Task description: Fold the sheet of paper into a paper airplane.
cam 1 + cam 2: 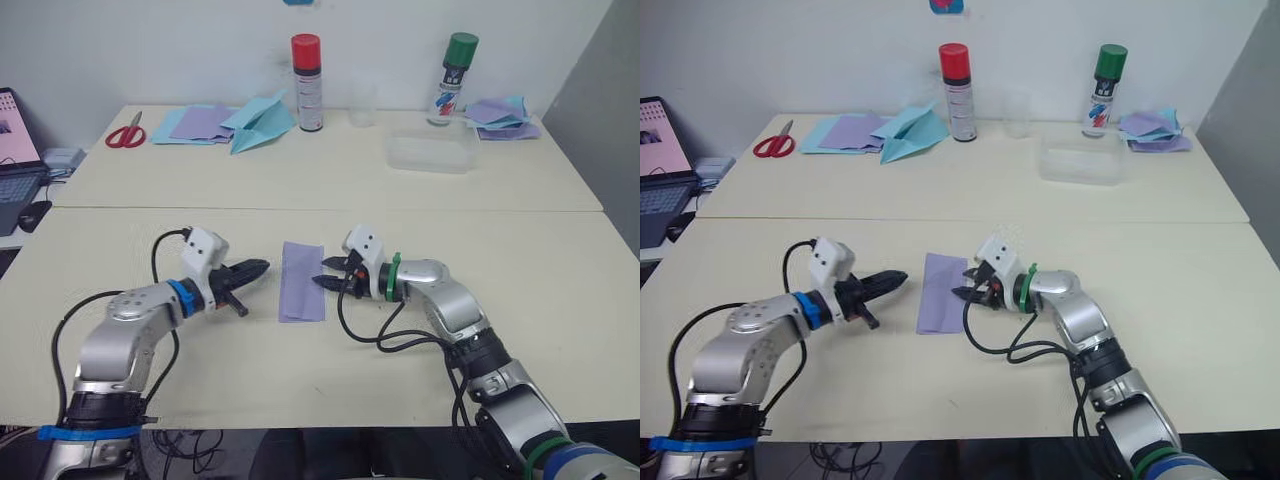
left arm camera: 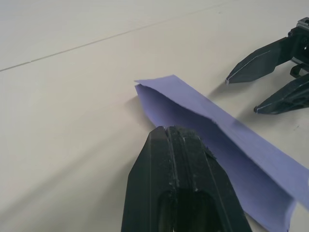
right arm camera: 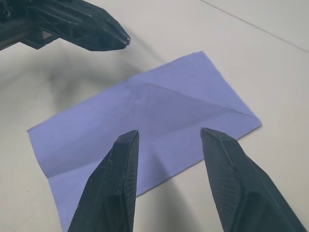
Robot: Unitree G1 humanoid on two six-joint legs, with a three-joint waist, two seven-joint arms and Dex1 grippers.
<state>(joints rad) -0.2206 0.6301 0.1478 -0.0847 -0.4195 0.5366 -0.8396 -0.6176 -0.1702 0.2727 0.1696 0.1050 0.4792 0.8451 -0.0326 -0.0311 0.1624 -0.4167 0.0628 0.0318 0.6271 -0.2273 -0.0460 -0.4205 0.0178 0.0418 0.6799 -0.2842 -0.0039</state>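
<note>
Folded sheet of paper (image 1: 302, 281) laid flat on the bench (image 1: 520, 270), between the two end effectors.

The left end effector (image 1: 257, 268) is held clenched, fingers pressed together, tip just beside the sheet's edge. The right end effector (image 1: 325, 272) is held released, fingers spread, pointed at the opposite edge; both forearms are kept low, aimed inward.

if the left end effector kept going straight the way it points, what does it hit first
Most likely the sheet of paper: the left end effector, fingers shut, points across the table at its near edge. Beyond the paper sits the open right end effector.
</note>
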